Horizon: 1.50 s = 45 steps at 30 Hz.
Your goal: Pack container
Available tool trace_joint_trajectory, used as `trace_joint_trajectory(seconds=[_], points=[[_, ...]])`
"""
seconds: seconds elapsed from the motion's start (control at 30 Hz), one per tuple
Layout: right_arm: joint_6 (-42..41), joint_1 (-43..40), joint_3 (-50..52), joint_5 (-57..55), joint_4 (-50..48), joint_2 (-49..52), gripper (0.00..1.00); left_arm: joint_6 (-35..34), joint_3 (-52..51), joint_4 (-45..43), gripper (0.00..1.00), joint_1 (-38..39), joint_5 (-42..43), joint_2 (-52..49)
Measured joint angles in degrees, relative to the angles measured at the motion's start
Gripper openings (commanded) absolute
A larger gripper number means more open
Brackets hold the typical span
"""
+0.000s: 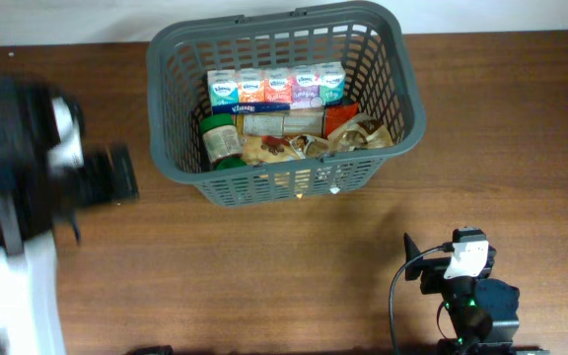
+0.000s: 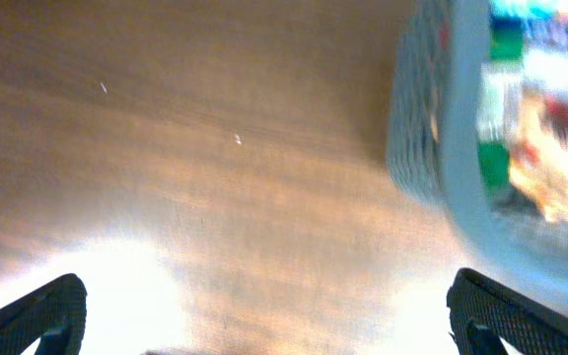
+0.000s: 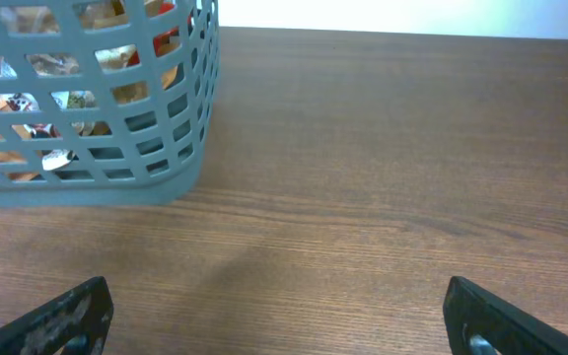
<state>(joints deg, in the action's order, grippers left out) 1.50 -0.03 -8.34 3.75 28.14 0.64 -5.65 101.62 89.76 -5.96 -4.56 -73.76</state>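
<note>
The container, a dark grey lattice basket (image 1: 171, 148), stands at the table's back centre. Inside it are a row of tissue packs (image 1: 276, 89), a green-lidded jar (image 1: 221, 138) and snack bags (image 1: 314, 138). My left gripper (image 1: 116, 176) is blurred at the far left, apart from the basket; in the left wrist view (image 2: 264, 316) its fingers are wide apart and empty over bare wood, with the basket (image 2: 432, 128) at the right. My right gripper (image 1: 452, 264) is at the front right; in the right wrist view (image 3: 274, 316) it is open and empty, with the basket (image 3: 180, 148) at the upper left.
The wooden table (image 1: 294, 276) runs across the whole view. The left arm's dark body (image 1: 18, 158) and a white sleeve (image 1: 18, 296) fill the left edge. The right arm's base and cable (image 1: 471, 306) sit at the front edge.
</note>
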Motion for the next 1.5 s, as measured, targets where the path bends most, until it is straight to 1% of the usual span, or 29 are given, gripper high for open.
trace_joint_trajectory(seconds=[0.03,0.07,0.1,0.13,0.17,0.2,0.23,0.3,0.37,0.47,0.67,0.83,1.0,1.5], points=[[0.0,0.0,0.0,0.0,0.1,0.0,0.99,0.0,-4.6,-0.7,0.99,0.4,0.0,4.1],[0.0,0.0,0.0,0.0,0.1,0.0,0.99,0.0,-11.5,-6.7,0.99,0.7,-0.1,9.5],[0.0,0.0,0.0,0.0,0.1,-0.1,0.99,0.0,-16.2,-10.6,0.99,1.1,0.0,13.5],[0.0,0.0,0.0,0.0,0.0,-0.1,0.99,0.0,-21.2,-17.2,0.99,1.2,0.2,17.7],[0.0,0.0,0.0,0.1,0.1,-0.1,0.99,0.0,-28.2,-28.8,0.99,1.4,0.6,23.4],[0.0,0.0,0.0,0.2,0.1,-0.1,0.99,0.0,-34.6,-36.7,0.99,1.6,1.2,28.9],[0.0,0.0,0.1,0.2,0.0,-0.1,0.99,0.0,-44.1,-48.9,0.99,2.0,1.6,36.9],[0.0,0.0,0.0,0.2,0.0,-0.1,0.99,0.0,-54.0,-59.0,0.99,2.8,1.7,46.1],[0.0,0.0,0.0,0.2,0.0,-0.1,0.99,0.0,-61.5,-66.9,0.99,3.7,1.8,53.5],[0.0,0.0,0.0,0.2,0.0,-0.1,0.99,0.0,-70.8,-75.2,0.99,6.1,1.8,59.9],[0.0,0.0,0.0,0.2,0.0,0.0,0.99,0.0,-85.4,-75.6,0.99,9.4,2.2,67.2],[0.0,0.0,0.0,0.2,0.0,-0.1,0.99,0.0,-93.5,-75.9,0.99,9.4,2.3,72.6],[0.0,0.0,0.0,0.2,0.0,-0.1,0.98,0.0,-96.9,-76.0,0.99,9.4,2.3,72.8],[0.0,0.0,0.0,0.2,0.0,-0.1,0.99,0.0,-96.9,-76.3,0.99,9.4,2.3,72.8]])
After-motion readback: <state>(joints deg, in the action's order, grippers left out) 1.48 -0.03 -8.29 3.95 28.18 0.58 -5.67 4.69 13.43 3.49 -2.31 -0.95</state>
